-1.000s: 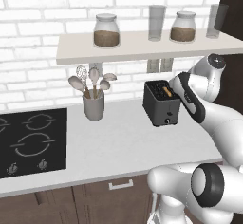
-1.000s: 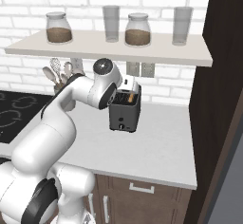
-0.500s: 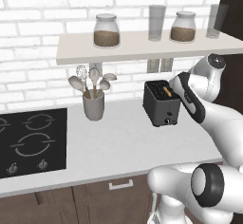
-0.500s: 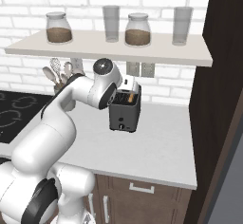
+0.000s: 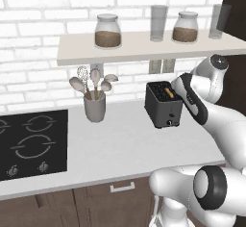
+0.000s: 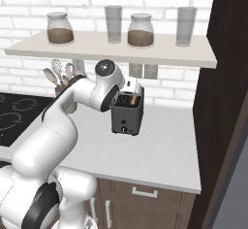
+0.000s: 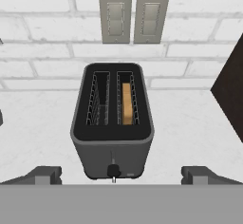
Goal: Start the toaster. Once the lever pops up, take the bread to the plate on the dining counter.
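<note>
Hand view: toaster [image 7: 113,123] sits dead centre on the grey-white worktop [image 7: 38,128], under two wall switch plates [image 7: 133,16]. Bread [image 7: 126,103] stands down in the right-hand slot, the left slot holds nothing. Small knob low on the front face. Gripper [image 7: 121,173] fingertips spread wide — one at each bottom corner, toaster front between them, nothing gripped.

Left base view: arm bent over the toaster [image 5: 164,105] from the right; utensil crock [image 5: 94,107] and black hob [image 5: 31,142] off to the left. No visible change versus half a second and a second ago — arm, toaster and bread all sit where they were.
</note>
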Tool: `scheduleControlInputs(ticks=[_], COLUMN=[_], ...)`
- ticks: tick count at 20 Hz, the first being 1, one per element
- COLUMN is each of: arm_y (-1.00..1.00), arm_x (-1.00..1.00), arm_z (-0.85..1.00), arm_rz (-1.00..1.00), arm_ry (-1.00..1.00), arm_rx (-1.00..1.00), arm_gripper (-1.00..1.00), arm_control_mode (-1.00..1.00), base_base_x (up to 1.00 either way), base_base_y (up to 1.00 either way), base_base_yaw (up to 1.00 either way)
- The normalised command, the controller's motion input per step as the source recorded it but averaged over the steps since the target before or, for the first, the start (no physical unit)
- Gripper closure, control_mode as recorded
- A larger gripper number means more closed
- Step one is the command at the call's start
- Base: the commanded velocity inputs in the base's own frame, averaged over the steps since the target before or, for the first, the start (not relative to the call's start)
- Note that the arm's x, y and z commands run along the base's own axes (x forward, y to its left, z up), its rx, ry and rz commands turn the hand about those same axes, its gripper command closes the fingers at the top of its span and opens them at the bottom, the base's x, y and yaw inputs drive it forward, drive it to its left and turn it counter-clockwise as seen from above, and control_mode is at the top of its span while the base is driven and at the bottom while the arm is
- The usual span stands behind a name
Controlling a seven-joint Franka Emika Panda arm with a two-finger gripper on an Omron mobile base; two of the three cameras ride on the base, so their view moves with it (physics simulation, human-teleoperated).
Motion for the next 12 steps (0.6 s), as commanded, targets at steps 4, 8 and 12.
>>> scheduleControlInputs(ticks=[4,8,12], arm_y=[0.00,0.00,0.00], arm_x=[0.00,0.00,0.00], arm_z=[0.00,0.00,0.00], arm_rz=[0.00,0.00,0.00], arm_ry=[0.00,0.00,0.00], arm_rx=[0.00,0.00,0.00], arm_gripper=[-1.00,-1.00,-1.00], arm_control_mode=[-1.00,-1.00,-1.00], base_base_x=[0.00,0.00,0.00], base_base_y=[0.00,0.00,0.00], base_base_yaw=[0.00,0.00,0.00])
